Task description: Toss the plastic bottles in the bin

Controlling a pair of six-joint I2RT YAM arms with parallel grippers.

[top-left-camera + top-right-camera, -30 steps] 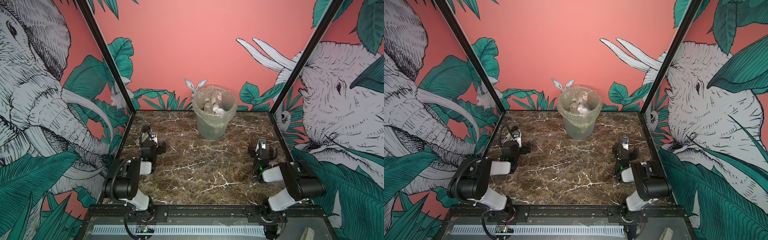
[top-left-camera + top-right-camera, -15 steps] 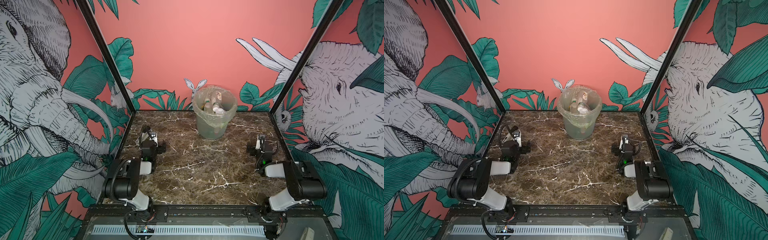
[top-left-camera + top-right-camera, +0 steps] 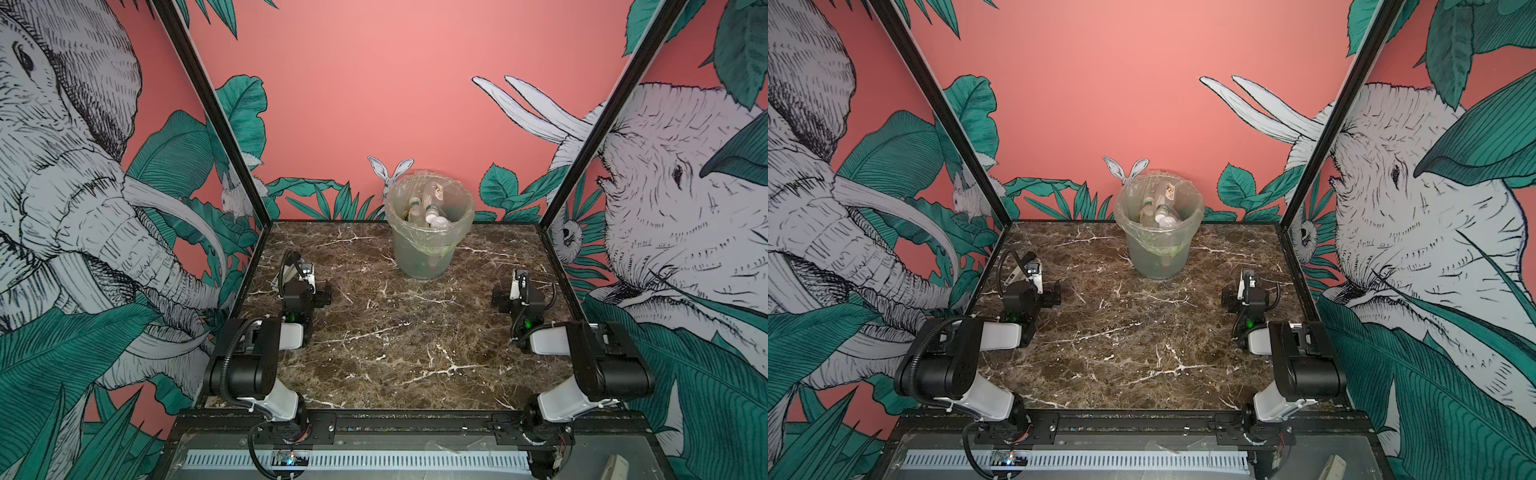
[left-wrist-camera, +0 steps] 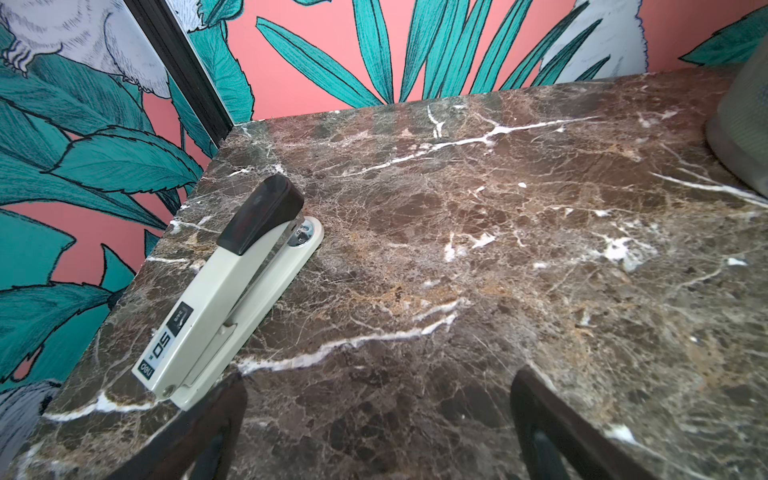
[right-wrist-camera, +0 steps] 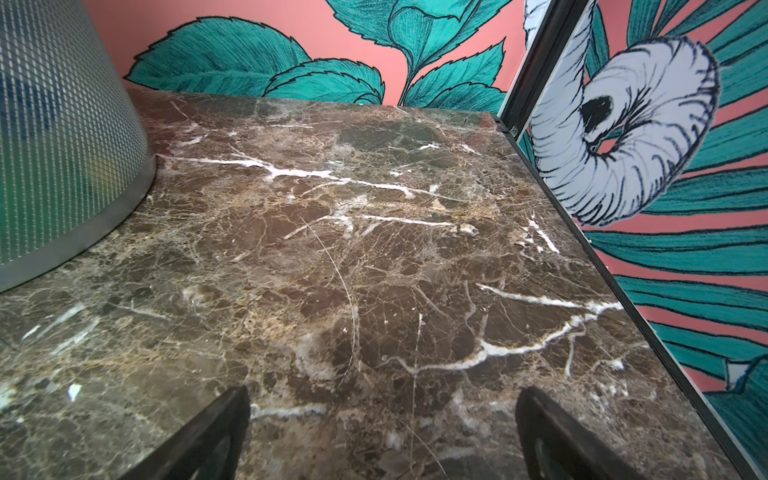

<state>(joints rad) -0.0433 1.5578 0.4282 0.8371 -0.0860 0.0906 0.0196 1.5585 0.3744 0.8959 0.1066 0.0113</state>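
With the right arm still at the three o'clock edge of the bench (image 3: 395,340), both arms sit folded low at the sides. The right hand (image 5: 384,392) has its fingers wide apart with only bare marble between them. The left hand (image 4: 378,386), at about nine o'clock, is spread just as wide and holds nothing.

The plastic bottles (image 3: 430,212) lie heaped inside the bin (image 3: 419,257), which stands at twelve o'clock against the back wall; both top views show caps and clear bodies below the bag-lined rim (image 3: 1158,185). No bottle shows on the bench in any view. A stapler (image 4: 232,291) lies near ten o'clock, just ahead of the left hand, and it is not part of the job.

Compared with a second ago, the right arm's elbow has moved outward and its hand points more squarely toward twelve o'clock. The left arm, the bin and its load look unchanged. I judge the task finished, with the arms parked.
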